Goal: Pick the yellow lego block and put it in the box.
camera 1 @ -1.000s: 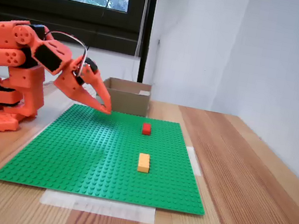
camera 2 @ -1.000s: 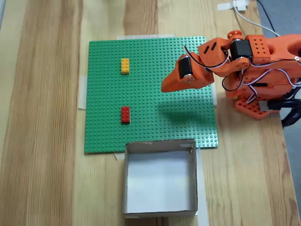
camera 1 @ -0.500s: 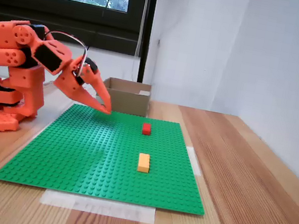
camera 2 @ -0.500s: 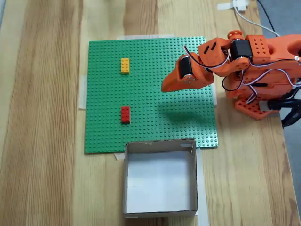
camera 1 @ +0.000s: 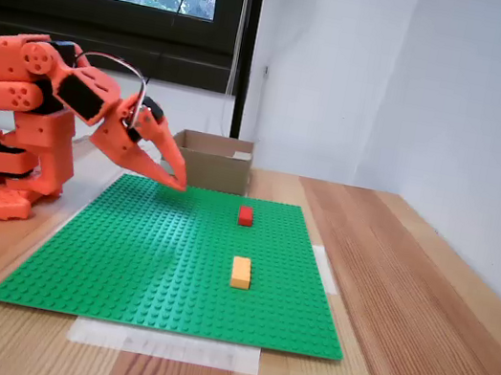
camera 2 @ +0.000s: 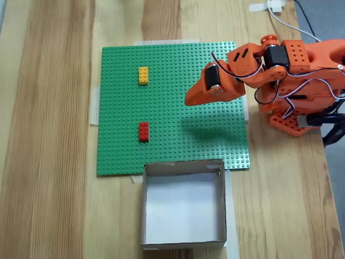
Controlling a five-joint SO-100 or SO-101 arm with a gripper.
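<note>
Our hand (camera 2: 188, 101) hangs above the green baseplate (camera 2: 178, 145), its tips pressed together and pinching nothing. In the side fixed view the hand (camera 1: 177, 181) points down and forward, its tips low over the far edge of the plate.

In the top fixed view the yellow lego block (camera 2: 143, 75) lies flat on the plate ahead of the hand's tips and off to one side, well apart from them. The red brick (camera 2: 143, 131) lies ahead of the tips on the other side, toward the box (camera 2: 183, 237), which sits past the plate's edge on the worktop (camera 2: 48, 135), open side up. From the side we see the yellow lego block (camera 1: 240, 271) nearer the camera than the red brick (camera 1: 245, 215), with the box (camera 1: 211, 163) just behind the hand.

We judge the reach has not begun, so the risks lie ahead:

- The two bricks are alike in shape and stand in one line ahead of us; a swing to the wrong side would bring us onto the red one.
- We must spread the hand before descending. Coming down pressed together would strike the block's top.
- If the block is seated on the studs, a shallow pinch may slip off it, or a pull may lift the plate against its tape.
- A crooked approach could pinch the block by its corners and twist it.
</note>
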